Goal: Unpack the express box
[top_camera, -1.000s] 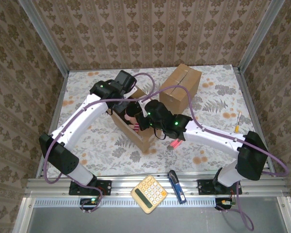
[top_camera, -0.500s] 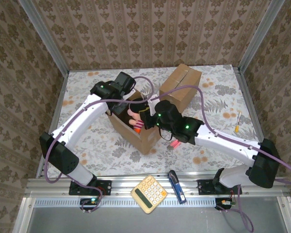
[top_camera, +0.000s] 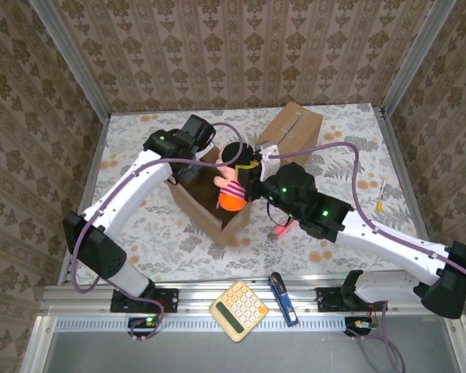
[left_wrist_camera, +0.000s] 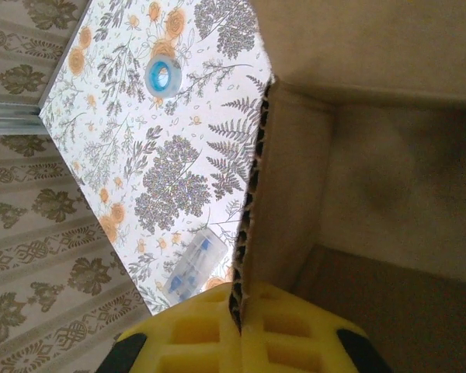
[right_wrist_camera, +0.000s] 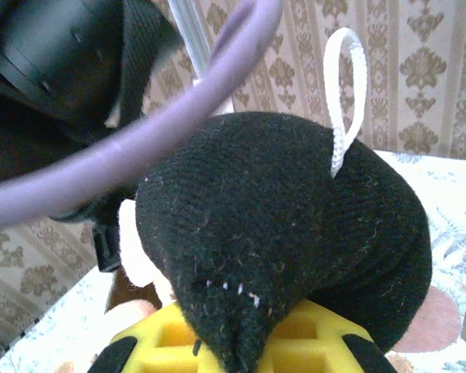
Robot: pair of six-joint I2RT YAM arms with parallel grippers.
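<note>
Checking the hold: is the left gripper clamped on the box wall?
Yes, the cardboard box wall sits pinched between the left gripper's yellow fingers.

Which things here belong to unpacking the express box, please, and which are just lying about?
Job in hand: open box; plush doll held over it.
Lying about: closed box; calculator; blue tool; tape roll.

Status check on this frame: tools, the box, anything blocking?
Left tool shut on the wall of the open box. Right tool shut on the doll by its head, hanging over that box. Second box behind, closed; nothing looks in the way.
</note>
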